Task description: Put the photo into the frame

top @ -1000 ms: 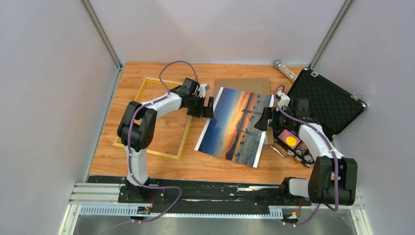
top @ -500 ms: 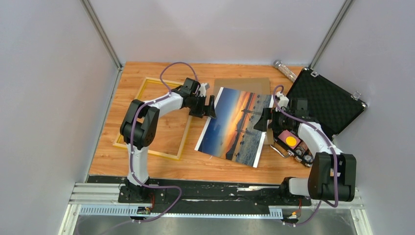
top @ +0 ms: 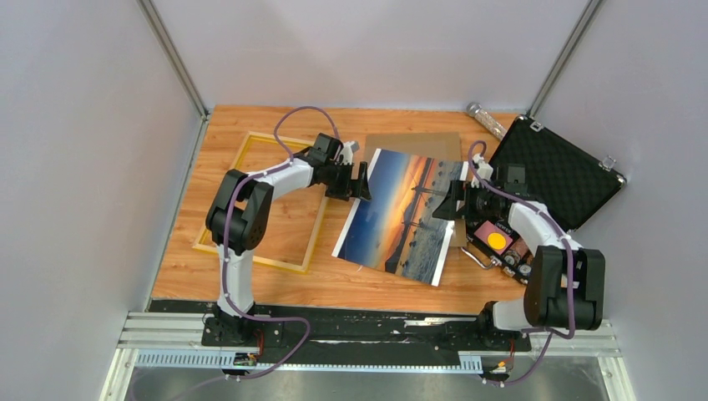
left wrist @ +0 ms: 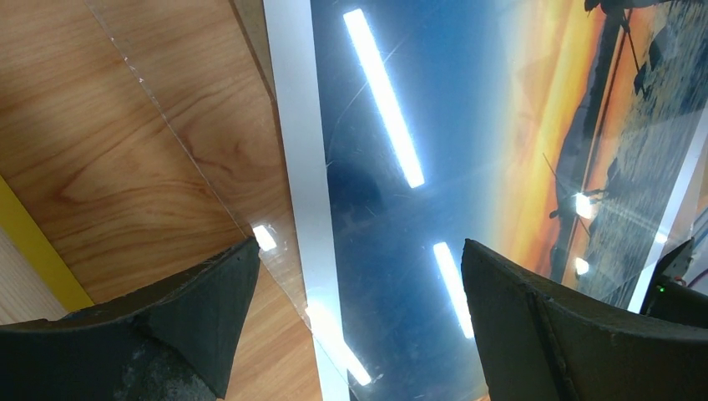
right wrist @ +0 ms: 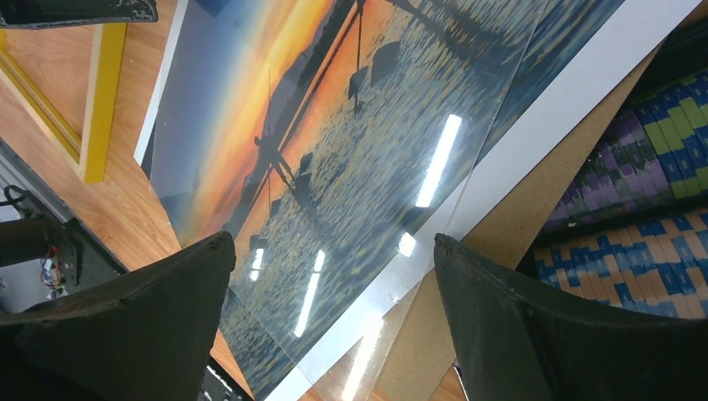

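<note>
The photo (top: 399, 215), a glossy sunset print with a white edge, lies flat mid-table, tilted, partly on a brown board (top: 413, 140). A clear sheet covers it, and that sheet's edges show in both wrist views. The yellow frame (top: 314, 241) lies empty to the left on the wood. My left gripper (top: 361, 181) is open over the photo's upper left edge (left wrist: 300, 167), its jaws (left wrist: 359, 251) straddling the white border. My right gripper (top: 449, 201) is open over the photo's right edge (right wrist: 334, 125), the border and board (right wrist: 518, 251) between its jaws (right wrist: 334, 244). Neither holds anything.
An open black foam-lined case (top: 555, 171) stands at the back right. A box of coloured poker chips (top: 501, 245) sits under the right arm. A small glittery tube (top: 486, 119) lies by the back wall. Grey walls close in three sides.
My left gripper has shifted slightly right, still over the photo's left edge. The right gripper has edged a little toward the photo. The photo has not moved.
</note>
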Available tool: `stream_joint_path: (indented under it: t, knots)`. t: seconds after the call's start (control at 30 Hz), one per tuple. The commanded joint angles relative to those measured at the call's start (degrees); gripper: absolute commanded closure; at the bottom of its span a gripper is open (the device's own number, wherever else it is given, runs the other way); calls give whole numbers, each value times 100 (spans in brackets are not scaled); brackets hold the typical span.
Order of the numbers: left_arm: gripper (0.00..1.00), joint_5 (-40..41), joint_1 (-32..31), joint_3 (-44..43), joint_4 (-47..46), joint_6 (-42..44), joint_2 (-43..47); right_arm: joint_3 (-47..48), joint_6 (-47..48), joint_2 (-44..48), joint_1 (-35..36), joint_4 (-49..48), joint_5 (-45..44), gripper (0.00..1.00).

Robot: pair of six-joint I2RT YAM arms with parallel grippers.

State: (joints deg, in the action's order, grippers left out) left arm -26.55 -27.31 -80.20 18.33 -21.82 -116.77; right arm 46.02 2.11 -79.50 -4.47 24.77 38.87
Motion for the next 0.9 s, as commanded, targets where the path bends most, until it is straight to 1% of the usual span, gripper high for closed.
stream_joint_path:
  t: [0.0, 0.23, 0.57, 0.87]
  knots:
    - [1, 10, -55, 295, 19, -85, -243, 185, -100, -219, -150, 72, 152, 5]
    - [1, -207, -55, 629, -387, -224, -235, 321, -180, -624, -356, 180, 681, 6]
    - [1, -541, -43, 898, -811, -282, -55, 419, -180, -689, -423, 256, 1375, 6]
    - [0, -1024, 220, 1286, -1422, -536, 341, 490, -149, -782, -423, 294, 1627, 8]
